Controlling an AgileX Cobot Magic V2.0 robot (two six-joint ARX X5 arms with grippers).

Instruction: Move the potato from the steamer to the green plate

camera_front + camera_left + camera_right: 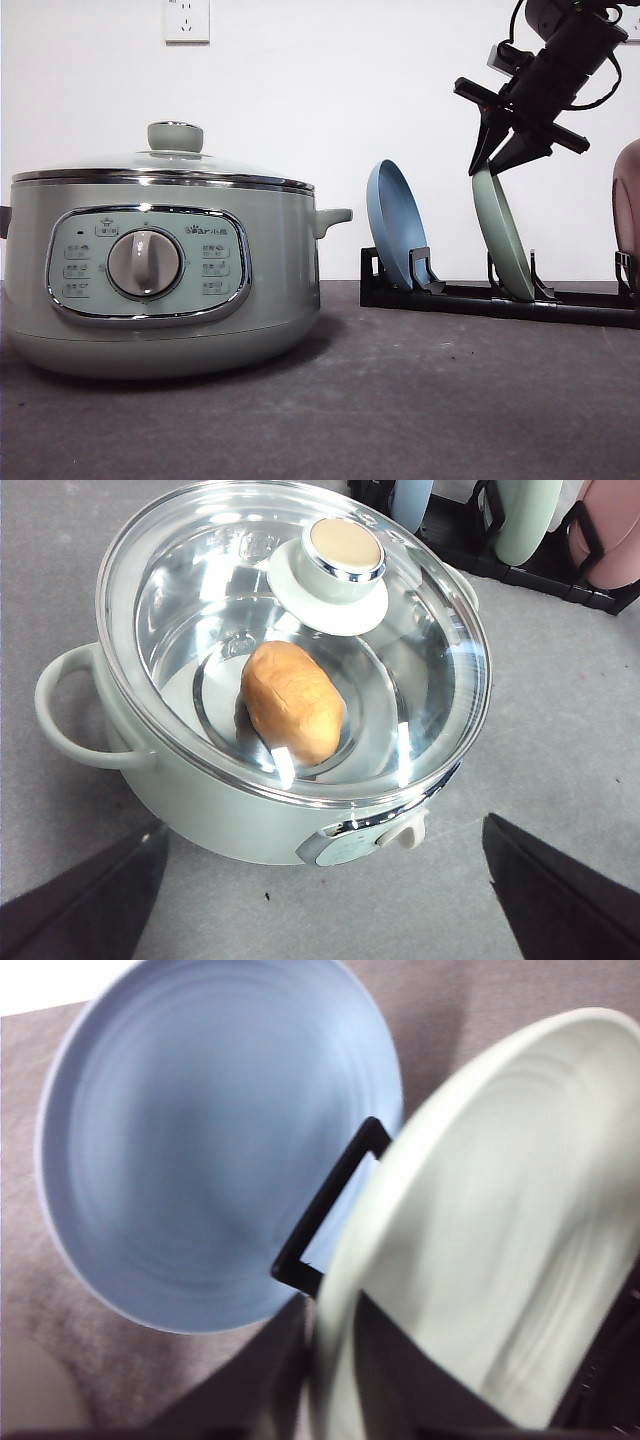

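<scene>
Steamer (160,270) sits on the grey worktop (400,400), left of centre, dial facing front. Glass lid (300,640) on, green knob (342,558) up top. Through the glass, from the left wrist camera: potato (292,702) lying on the metal floor inside the pot, a little off centre, long axis slanted.

Left hand (320,880): two dark fingers spread wide apart, hovering above the worktop just in front of the steamer's control panel, gripping nothing.

Black dish rack (500,295) to the right of the steamer, at the rear of the worktop. Blue plate (395,225) stands on edge in its left slot; green plate (503,235) stands on edge in the next slot over, leaning slightly. A pink plate (627,205) at the far right edge, partly cut off.

Right hand (492,165) up at the top rim of the green plate, arm angled down from the upper right. Right wrist camera, blurred: one finger (250,1380) on each side of the plate's rim. Cannot tell whether they are pressed onto it or only straddling it.
</scene>
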